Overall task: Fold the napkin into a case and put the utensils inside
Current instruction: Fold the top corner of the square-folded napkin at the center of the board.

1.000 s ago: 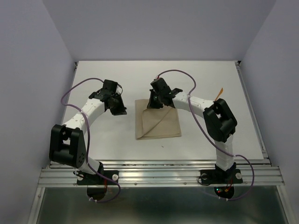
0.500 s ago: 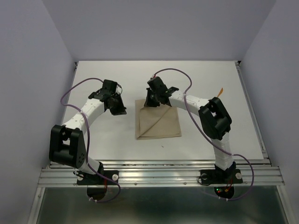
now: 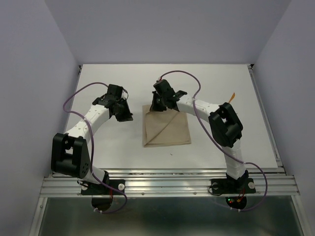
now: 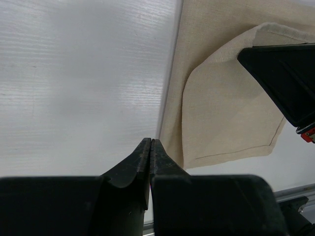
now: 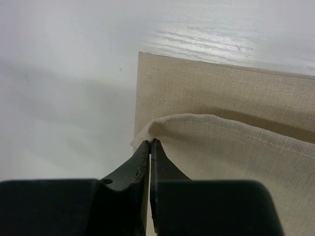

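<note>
Two robot arms reach across a smooth white table (image 3: 118, 147). One thin orange utensil (image 3: 232, 97) lies at the table's far right edge, well apart from the cloth. Purple cables (image 3: 78, 93) loop above both arms. The napkin (image 3: 166, 130) lies mid-table, and only the right gripper (image 3: 158, 105) covers any of it, at the far left corner.

The right arm bends inward at the elbow. Its fingers are pressed together, pinching the raised edge of a turned-over layer. The left arm stretches forward, its gripper (image 3: 125, 116) just left of the napkin over bare table, fingers closed on nothing.

The napkin is tan woven cloth, roughly square, with a diagonal fold and a stitched hem.
</note>
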Action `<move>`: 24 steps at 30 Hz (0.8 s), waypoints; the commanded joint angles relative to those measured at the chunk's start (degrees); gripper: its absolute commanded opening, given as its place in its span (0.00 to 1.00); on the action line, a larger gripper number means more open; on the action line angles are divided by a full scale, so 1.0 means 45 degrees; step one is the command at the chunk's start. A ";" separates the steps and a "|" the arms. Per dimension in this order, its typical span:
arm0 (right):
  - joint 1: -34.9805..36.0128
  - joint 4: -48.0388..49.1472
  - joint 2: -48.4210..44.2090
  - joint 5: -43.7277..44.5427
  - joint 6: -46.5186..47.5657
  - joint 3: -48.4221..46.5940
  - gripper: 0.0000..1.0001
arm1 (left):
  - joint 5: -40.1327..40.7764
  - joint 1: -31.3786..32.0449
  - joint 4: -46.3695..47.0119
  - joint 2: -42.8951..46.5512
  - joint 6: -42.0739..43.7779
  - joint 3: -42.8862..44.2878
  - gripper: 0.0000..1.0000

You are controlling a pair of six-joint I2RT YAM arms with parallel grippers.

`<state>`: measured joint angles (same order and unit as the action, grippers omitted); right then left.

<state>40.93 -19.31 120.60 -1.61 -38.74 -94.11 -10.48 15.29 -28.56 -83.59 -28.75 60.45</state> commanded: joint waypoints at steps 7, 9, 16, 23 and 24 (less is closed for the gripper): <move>0.0124 0.0014 0.0545 -0.0034 0.0191 -0.1041 0.07 | 0.0005 -0.0058 -0.0100 0.0568 0.0159 -0.0151 0.13; 0.0124 0.0014 0.0525 -0.0034 0.0191 -0.1060 0.07 | -0.0015 -0.0058 -0.0080 0.0588 0.0159 -0.0190 0.13; 0.0124 -0.0025 0.0447 0.0142 0.0172 -0.1158 0.27 | -0.0132 -0.0058 0.0037 0.0548 0.0081 -0.0268 0.13; 0.0124 -0.0025 0.0096 0.0801 0.0250 -0.1081 0.34 | -0.0327 -0.0058 0.0291 0.0568 0.0101 -0.0541 0.13; 0.0124 -0.0025 -0.0001 0.0903 0.0347 -0.1003 0.34 | -0.0405 -0.0058 0.0446 0.0568 0.0023 -0.0638 0.13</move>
<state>40.95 -19.73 123.15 -0.91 -38.35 -96.71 -10.96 15.27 -27.86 -83.40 -28.75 59.53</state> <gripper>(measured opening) 0.338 0.128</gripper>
